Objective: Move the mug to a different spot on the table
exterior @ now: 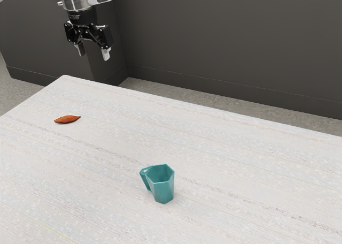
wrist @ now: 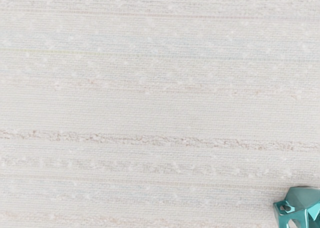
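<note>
The black two-finger gripper (exterior: 93, 51) hung high above the far side of the pale, grained worktop (exterior: 240, 158), its fingers spread wide and holding nothing. The faceted teal mug (exterior: 158, 183) stood upright on the worktop, well apart from it. A flat orange-brown sliver (exterior: 67, 119) lay toward the exterior view's left.

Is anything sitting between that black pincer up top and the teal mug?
Nothing visible: only bare table lies between the open pincer and the mug. The orange object lies aside, toward the exterior view's left.
</note>
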### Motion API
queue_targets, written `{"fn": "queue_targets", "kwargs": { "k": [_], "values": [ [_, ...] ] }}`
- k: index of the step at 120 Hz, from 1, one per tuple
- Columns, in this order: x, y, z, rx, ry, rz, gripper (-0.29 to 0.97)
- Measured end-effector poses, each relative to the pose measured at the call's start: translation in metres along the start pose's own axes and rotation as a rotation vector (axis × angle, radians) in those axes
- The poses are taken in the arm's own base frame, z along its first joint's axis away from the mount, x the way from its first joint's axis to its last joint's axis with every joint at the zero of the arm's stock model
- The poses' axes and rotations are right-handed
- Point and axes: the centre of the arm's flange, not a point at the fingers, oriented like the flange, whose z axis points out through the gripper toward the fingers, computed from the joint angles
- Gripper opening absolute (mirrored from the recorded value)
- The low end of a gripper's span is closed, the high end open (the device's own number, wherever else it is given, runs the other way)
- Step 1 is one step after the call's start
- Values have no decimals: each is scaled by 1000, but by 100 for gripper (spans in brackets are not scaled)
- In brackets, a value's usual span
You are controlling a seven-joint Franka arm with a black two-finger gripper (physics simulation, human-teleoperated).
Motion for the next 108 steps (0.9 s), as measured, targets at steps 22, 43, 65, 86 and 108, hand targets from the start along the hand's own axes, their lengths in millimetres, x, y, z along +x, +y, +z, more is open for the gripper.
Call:
{"fn": "queue_targets", "kwargs": {
  "k": [22, 43, 65, 86, 108],
  "values": [
    [0, 5, 0, -6, -1, 8, 68],
    [0, 12, 11, 4, -27, 48, 68],
    [-10, 53, 59, -10, -143, 301, 68],
    [-97, 54, 101, -9, -171, 517, 68],
    [-121, 53, 160, -8, -140, 727, 68]
  ]
}}
